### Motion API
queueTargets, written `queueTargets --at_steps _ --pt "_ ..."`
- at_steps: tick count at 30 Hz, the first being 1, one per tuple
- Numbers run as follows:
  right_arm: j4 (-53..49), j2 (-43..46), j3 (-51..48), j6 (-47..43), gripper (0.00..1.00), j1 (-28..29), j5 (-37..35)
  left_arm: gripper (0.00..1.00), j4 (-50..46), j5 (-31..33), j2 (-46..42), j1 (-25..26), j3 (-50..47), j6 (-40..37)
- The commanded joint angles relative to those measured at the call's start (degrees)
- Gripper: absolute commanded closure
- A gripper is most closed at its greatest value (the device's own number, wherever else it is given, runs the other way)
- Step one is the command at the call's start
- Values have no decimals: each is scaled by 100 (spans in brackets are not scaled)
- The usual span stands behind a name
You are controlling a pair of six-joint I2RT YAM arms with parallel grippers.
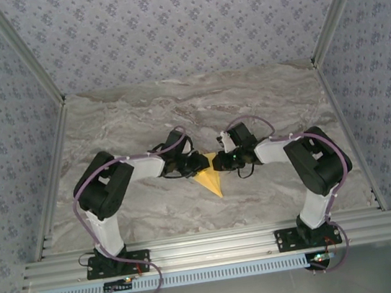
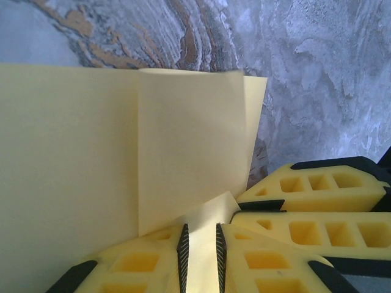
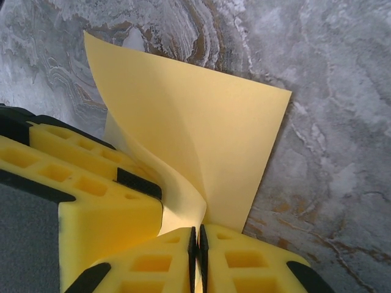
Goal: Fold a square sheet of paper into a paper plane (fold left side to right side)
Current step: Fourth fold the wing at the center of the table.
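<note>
- Sheet of paper (image 1: 213,179) – yellow-orange, folded to a pointed shape, at the middle of the marble table (image 1: 140,118), between the two wrists; its tip points at the near rail (image 1: 209,245) and stops short of it.
- Edges: in the left wrist view a straight vertical fold line runs up the sheet, and one layer overlaps another; in the right wrist view one flap curls up off the surface, with a sharp free corner on the right.
- Open room: bare marble lies wide on the far side and to both sides, with less toward the near rail.
- Left gripper (image 2: 200,235) – fingers part open, with paper seen between the pads.
- Right gripper (image 3: 197,235) – jaws pressed together on the curled layer.
- Pose: both arms have their elbows out and forearms turned inward, and the grippers meet nearly fingertip to fingertip over the sheet.
</note>
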State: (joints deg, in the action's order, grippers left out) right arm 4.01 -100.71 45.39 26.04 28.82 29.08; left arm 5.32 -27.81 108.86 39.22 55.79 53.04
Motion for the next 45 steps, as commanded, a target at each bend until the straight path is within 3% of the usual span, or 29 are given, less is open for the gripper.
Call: queueTargets --at_steps 1,6,12,22,30,45 --pt "-424 -191 50 -87 86 82 -137 79 -233 158 228 -10 -97 -17" --pt "-501 90 274 -86 82 -22 -46 79 -208 223 213 2 -287 40" --pt "-1118 908 338 -291 67 -118 -312 80 -211 236 188 0 -349 41" --pt "-644 1492 -427 274 75 567 651 80 -252 259 118 5 -341 23" --pt "-844 1114 -400 149 75 975 326 80 -295 265 110 -1 -306 5" --pt "-889 842 -556 91 76 1051 194 80 -313 257 135 -2 -271 -21"
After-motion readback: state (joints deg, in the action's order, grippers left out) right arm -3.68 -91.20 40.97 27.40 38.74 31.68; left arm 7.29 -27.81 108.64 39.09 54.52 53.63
